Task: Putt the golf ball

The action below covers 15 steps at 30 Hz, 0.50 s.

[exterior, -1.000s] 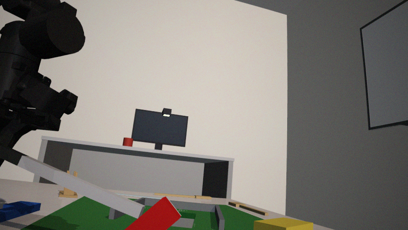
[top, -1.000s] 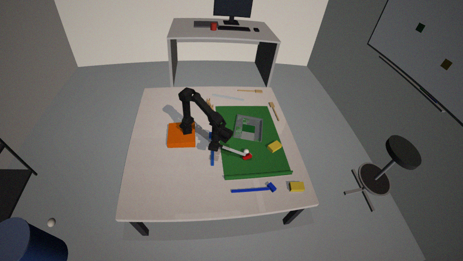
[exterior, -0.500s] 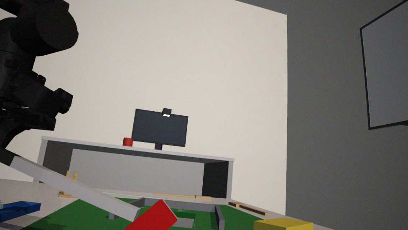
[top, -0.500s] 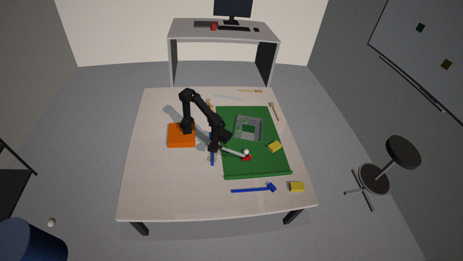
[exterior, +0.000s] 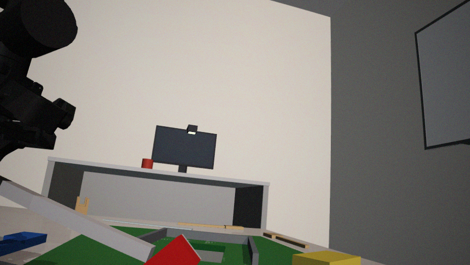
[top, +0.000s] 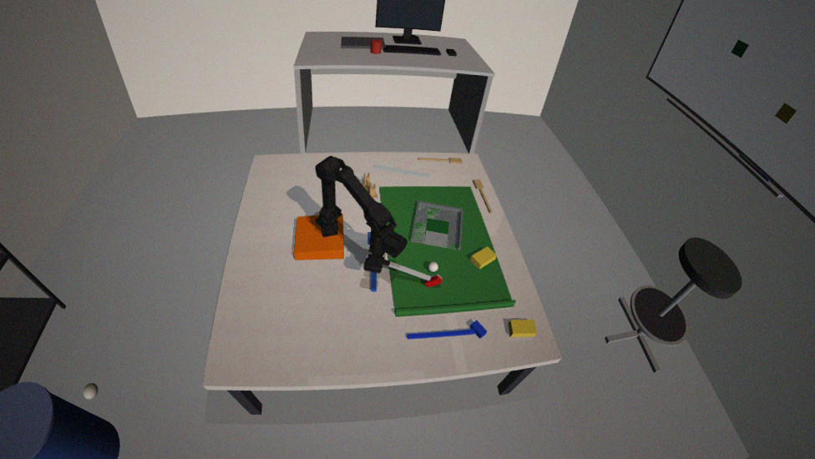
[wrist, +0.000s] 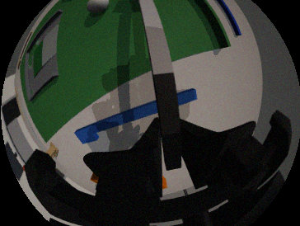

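The red putter (top: 412, 274), judged stiff, light and long-levered, is clamped at its dark grip end by the nearly closed gripper (top: 376, 264), head low on the green mat (top: 456, 284) just beside the golf ball (top: 433, 266).

Soft even light, faint shadows, fisheye wrist view dim at edges

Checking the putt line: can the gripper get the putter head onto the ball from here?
Probably yes. The gripper holds the red putter, its head just short of the golf ball, with bare mat between them.
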{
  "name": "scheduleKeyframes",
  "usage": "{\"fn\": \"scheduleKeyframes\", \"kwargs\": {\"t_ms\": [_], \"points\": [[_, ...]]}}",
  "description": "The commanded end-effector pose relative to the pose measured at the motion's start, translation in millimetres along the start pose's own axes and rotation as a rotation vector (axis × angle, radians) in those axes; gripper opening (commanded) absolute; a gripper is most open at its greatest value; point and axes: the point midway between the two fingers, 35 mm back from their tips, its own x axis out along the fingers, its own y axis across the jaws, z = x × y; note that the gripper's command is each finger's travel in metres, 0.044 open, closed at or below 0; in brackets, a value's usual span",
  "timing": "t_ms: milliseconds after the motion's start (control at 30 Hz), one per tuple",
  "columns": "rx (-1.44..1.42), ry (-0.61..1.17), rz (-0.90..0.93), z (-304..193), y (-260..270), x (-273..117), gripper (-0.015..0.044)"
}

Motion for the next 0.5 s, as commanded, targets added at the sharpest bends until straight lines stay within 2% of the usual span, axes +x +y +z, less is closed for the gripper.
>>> {"fn": "scheduleKeyframes", "kwargs": {"t_ms": [0,333,467], "points": [[0.000,0.000,0.000,1,2,0,0.0000],[-0.003,-0.006,0.007,5,120,-2,0.0000],[-0.003,-0.006,0.007,1,137,-1,0.0000]]}}
